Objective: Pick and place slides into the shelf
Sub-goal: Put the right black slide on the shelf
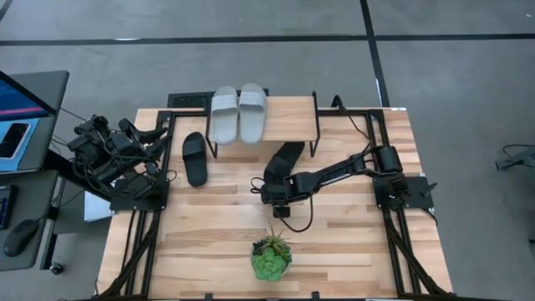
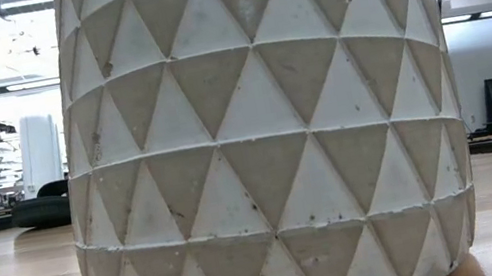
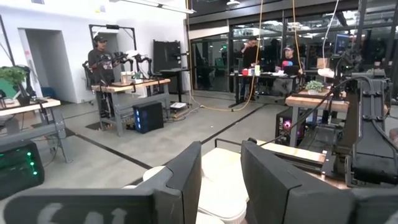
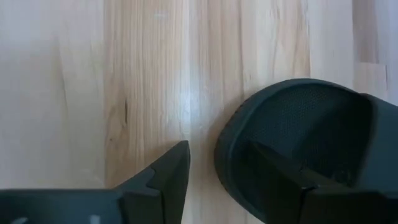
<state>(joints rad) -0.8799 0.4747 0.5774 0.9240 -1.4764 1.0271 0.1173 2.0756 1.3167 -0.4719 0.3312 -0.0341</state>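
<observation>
Two light grey slides (image 1: 238,113) lie side by side on the shelf's plank top (image 1: 292,117). One black slide (image 1: 195,157) lies flat on the table to the left of the shelf and also shows in the low view (image 2: 40,210). The other black slide (image 1: 286,157) lies slanting in front of the shelf, partly under my right arm. My right gripper (image 4: 217,158) is open and points down over this slide's near end. One finger (image 4: 174,171) is outside over the table, the other (image 4: 280,177) over the footbed. My left gripper (image 3: 221,186) is open and empty at the table's left edge. My right gripper stands astride the rounded rim (image 4: 222,149) of the black slide's near end, coming from above and pointing down. I cannot tell whether either finger touches the slide. The slide lies flat on the table.
A green plant in a white patterned pot (image 1: 271,255) stands near the table's front edge and fills the low view (image 2: 266,134). The right part of the shelf top is bare. People stand at benches in the room beyond (image 3: 102,62).
</observation>
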